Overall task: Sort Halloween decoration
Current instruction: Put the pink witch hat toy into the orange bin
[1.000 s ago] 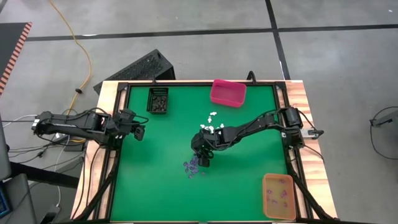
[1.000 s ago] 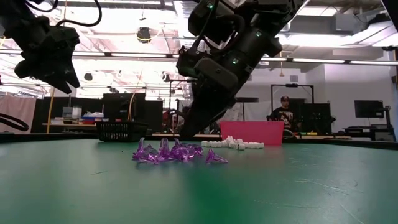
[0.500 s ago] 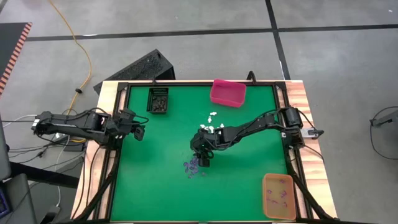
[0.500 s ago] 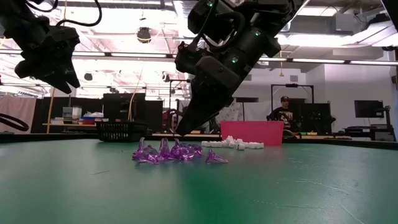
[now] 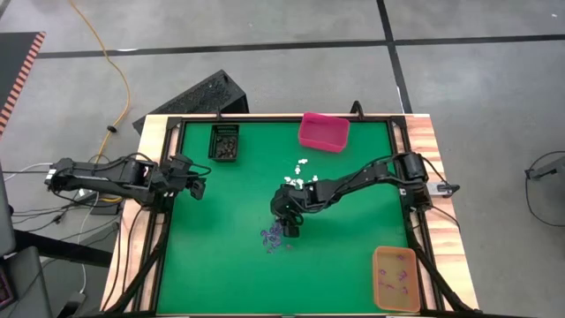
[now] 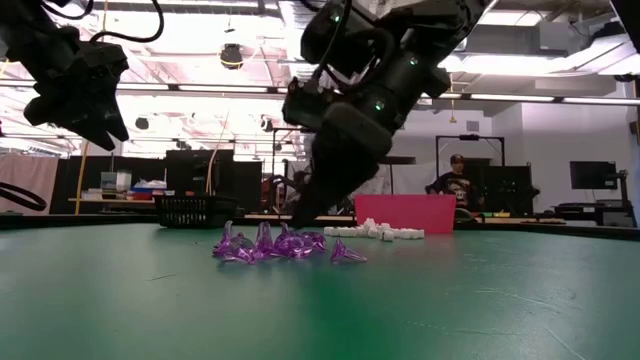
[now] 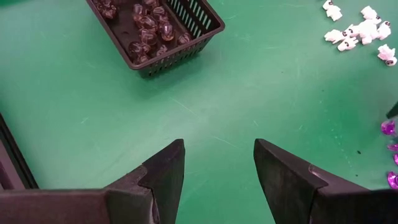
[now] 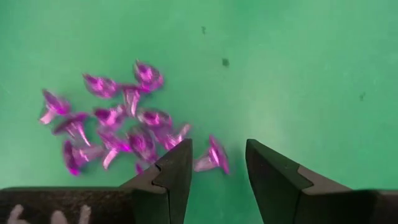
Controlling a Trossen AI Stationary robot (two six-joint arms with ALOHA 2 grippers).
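While the left end effector (image 5: 198, 187) waits open by the counter's (image 5: 353, 256) left edge, the right end effector (image 8: 216, 163), fingers parted and empty, hangs directly over the nearest purple trinket (image 8: 213, 158) mid-counter.

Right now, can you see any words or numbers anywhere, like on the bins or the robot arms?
None can be read.
Pink bin: no writing shows.
Black basket: no label.
Orange bin: no label.
Right gripper and left gripper: dark fingers, no readable markings.
Room behind the table in the low view: any signs there are too small and blurred to read.
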